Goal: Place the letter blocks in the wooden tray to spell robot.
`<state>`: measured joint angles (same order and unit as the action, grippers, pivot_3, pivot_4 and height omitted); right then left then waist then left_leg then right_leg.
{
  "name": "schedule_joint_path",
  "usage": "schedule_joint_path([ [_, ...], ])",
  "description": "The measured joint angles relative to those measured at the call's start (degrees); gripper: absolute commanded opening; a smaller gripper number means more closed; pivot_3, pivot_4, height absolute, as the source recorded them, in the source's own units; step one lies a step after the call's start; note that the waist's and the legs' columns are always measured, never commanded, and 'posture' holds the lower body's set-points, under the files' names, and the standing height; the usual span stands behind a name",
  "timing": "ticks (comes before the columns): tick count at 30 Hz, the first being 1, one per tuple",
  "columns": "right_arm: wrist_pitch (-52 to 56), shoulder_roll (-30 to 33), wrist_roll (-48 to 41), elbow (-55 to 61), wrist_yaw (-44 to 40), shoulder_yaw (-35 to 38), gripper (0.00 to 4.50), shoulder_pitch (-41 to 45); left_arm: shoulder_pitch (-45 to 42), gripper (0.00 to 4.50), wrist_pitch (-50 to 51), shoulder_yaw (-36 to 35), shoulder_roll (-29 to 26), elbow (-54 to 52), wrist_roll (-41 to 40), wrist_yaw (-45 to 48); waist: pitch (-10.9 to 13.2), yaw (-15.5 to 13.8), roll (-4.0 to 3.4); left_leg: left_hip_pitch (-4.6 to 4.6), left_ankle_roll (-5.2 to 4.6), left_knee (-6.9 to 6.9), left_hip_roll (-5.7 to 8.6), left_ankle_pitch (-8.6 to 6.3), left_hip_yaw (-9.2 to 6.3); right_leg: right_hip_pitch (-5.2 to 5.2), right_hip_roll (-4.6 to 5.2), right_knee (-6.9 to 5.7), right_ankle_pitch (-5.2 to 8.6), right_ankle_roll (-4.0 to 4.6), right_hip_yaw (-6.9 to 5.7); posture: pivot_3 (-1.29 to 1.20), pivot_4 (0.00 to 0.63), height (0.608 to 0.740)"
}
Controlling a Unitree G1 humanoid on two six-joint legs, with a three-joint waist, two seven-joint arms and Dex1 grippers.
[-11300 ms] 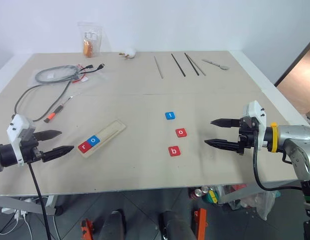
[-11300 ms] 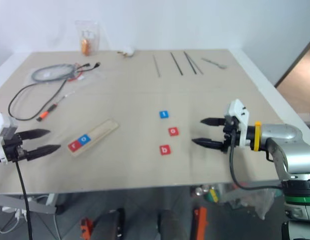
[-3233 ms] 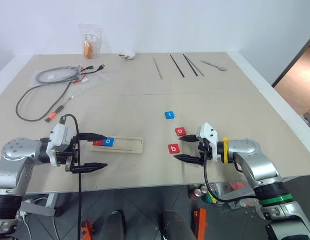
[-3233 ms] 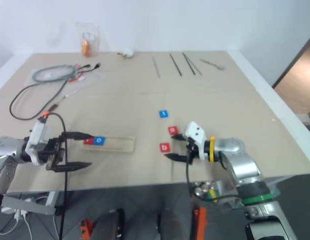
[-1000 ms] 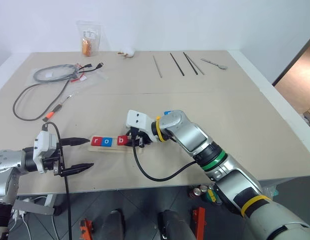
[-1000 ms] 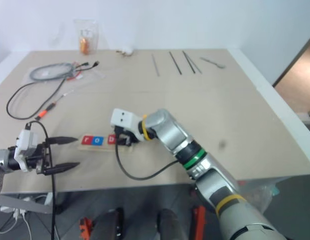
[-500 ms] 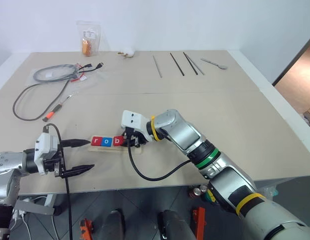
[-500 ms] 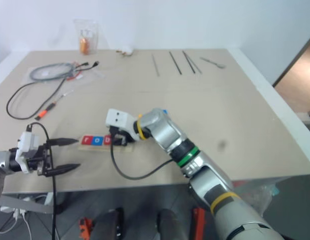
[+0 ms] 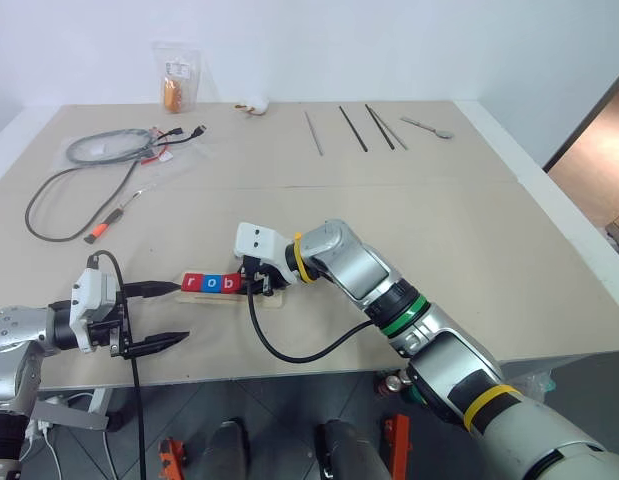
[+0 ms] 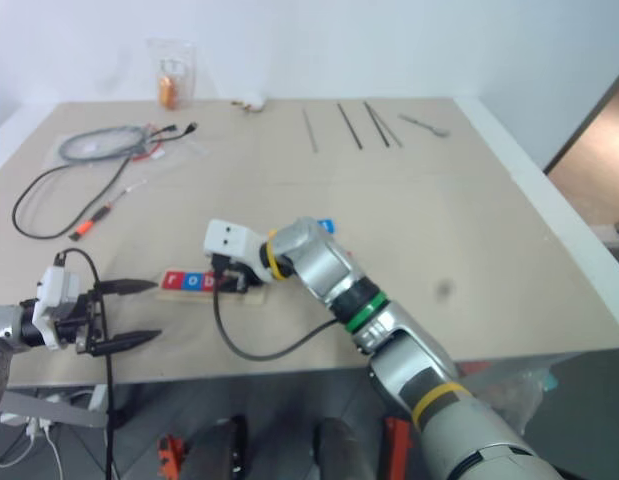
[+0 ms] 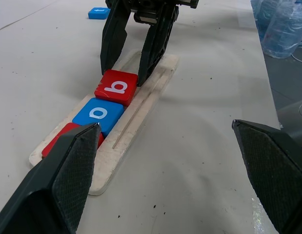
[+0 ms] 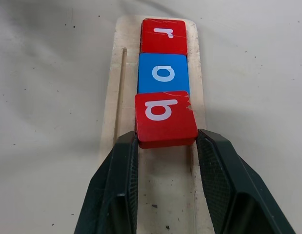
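You see a pale wooden tray (image 12: 155, 175) holding a red r block (image 12: 163, 36), blue o block (image 12: 163, 73), red b block (image 12: 165, 119), all white-lettered.

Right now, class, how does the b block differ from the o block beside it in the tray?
The b block is red; the o block is blue. The right gripper is letting go of the b block, while the o block lies free. Both are square tiles with white letters in the wooden tray.
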<state>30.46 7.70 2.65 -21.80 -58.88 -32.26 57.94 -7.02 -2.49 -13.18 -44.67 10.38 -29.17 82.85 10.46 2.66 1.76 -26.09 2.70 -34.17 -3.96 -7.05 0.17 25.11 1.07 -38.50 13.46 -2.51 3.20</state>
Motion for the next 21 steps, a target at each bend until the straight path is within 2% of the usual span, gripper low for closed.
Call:
schedule_joint_path([
  [1,-0.3,-0.1,0.0,-0.2,0.0,0.0,2.24,0.0,0.0,4.50,0.0,0.0,0.0,-0.1,0.0,0.0,0.0,0.0,0.00,0.00,0.00,0.00,0.00,0.00,0.00,0.00,0.00,0.00,0.00,0.00,0.00,0.00,0.150,0.740],
  [7,-0.4,-0.4,0.0,-1.0,-0.7,0.1,4.35,0.0,0.0,4.50,0.0,0.0,0.0,-0.2,0.0,0.0,0.0,0.0,0.00,0.00,0.00,0.00,-0.01,0.00,0.00,0.01,-0.01,-0.03,0.01,0.01,0.00,0.00,0.150,0.740],
  [11,-0.3,0.2,-0.9,-1.0,-2.6,0.9,4.46,0.5,0.0,4.50,0.0,0.0,0.0,-0.2,0.0,0.0,0.0,0.0,0.00,-0.01,0.00,0.00,-0.01,0.00,0.00,0.02,-0.01,-0.04,0.01,0.01,0.00,0.00,0.150,0.740],
  [15,0.5,3.4,-4.6,-0.6,-6.5,6.1,4.46,4.6,0.0,4.50,0.3,0.4,0.0,-0.6,0.0,0.0,0.0,0.0,0.00,-0.02,0.00,-0.04,-0.01,0.00,0.00,0.01,0.00,-0.05,0.01,0.01,0.00,0.00,0.150,0.740],
  [18,0.7,10.5,-7.8,4.7,-11.3,9.6,4.46,4.6,-0.3,4.50,2.4,1.7,0.8,-4.7,-1.1,-0.2,0.0,-0.6,0.01,-0.12,0.00,-0.07,0.00,0.00,0.02,-0.03,0.07,-0.04,0.11,-0.05,-0.04,0.00,0.150,0.740],
  [21,0.7,14.7,-8.7,8.1,-12.0,12.1,4.46,2.3,-2.2,4.50,4.5,2.8,1.6,-7.6,-1.7,-1.4,0.0,-0.6,0.03,-0.13,0.01,-0.07,-0.01,0.00,0.05,-0.02,0.04,-0.04,0.11,-0.03,-0.04,0.00,0.150,0.740],
])
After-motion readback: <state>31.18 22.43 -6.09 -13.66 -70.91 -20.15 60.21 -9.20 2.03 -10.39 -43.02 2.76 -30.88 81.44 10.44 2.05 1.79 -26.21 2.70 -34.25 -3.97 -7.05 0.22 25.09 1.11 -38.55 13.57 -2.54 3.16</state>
